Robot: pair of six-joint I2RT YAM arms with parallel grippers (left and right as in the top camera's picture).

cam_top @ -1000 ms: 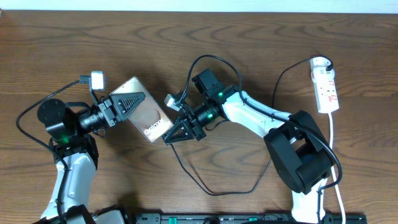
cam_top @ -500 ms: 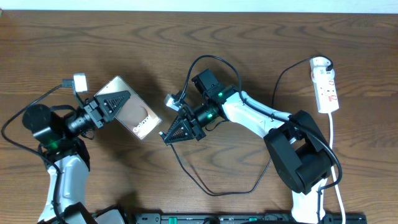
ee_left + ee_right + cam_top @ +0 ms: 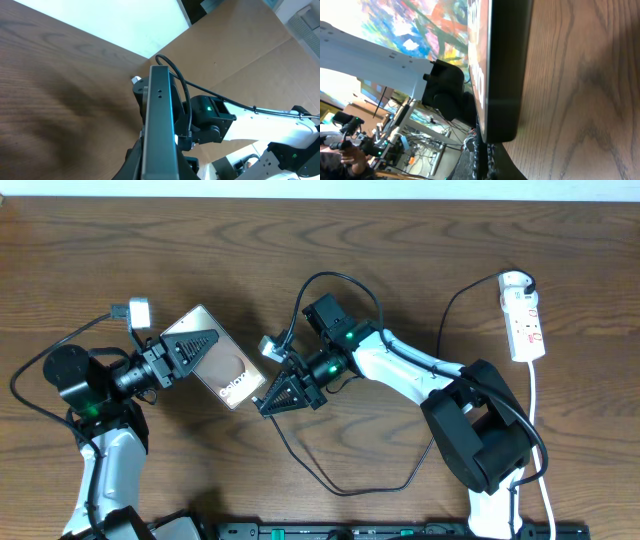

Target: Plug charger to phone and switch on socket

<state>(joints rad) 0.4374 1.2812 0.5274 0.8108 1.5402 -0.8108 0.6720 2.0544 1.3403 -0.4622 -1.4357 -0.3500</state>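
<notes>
The left claw [image 3: 195, 348] grips the phone [image 3: 232, 376] at the bench's [image 3: 400, 260] centre-left. The right claw [image 3: 272, 402], just beside its lettered end, seems pinched narrow on the charger [image 3: 345, 492]. The socket [image 3: 526, 320] lies far right.

I count one phone [image 3: 238, 372], one charger [image 3: 345, 491] and one socket [image 3: 526, 326] on one bench [image 3: 420, 240], plus two arms: left end effector [image 3: 203, 343], right end effector [image 3: 283, 393].
</notes>
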